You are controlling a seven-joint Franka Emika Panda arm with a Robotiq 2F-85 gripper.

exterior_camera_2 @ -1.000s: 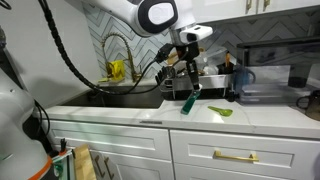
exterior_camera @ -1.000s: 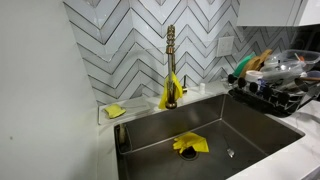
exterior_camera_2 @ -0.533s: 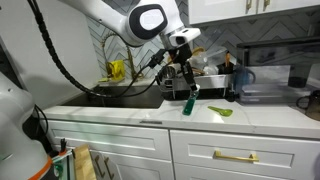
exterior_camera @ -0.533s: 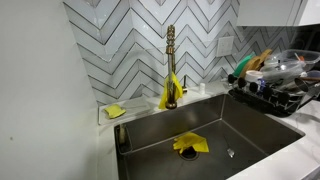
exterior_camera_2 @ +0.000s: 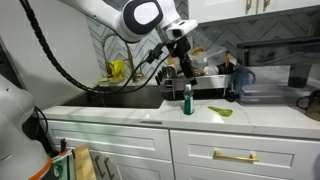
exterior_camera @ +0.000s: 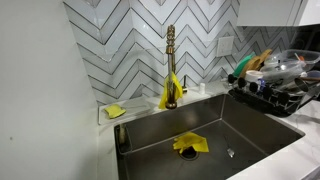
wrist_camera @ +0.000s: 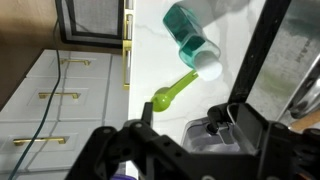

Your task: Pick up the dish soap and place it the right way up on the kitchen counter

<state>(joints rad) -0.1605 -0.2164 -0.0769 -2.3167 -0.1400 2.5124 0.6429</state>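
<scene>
The dish soap point(exterior_camera_2: 187, 98) stands upright, white cap up, on the kitchen counter point(exterior_camera_2: 120, 114). It is set back from the front edge, near the sink's edge, and a green spoon point(exterior_camera_2: 220, 110) lies just beside it. The gripper point(exterior_camera_2: 181, 72) hangs close to the bottle. In the wrist view its jaws stand wide, gripping nothing

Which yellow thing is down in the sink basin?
The crumpled yellow cloth on the basin floor; the other cloth hangs on the faucet, and the sponge sits on the counter.
</scene>
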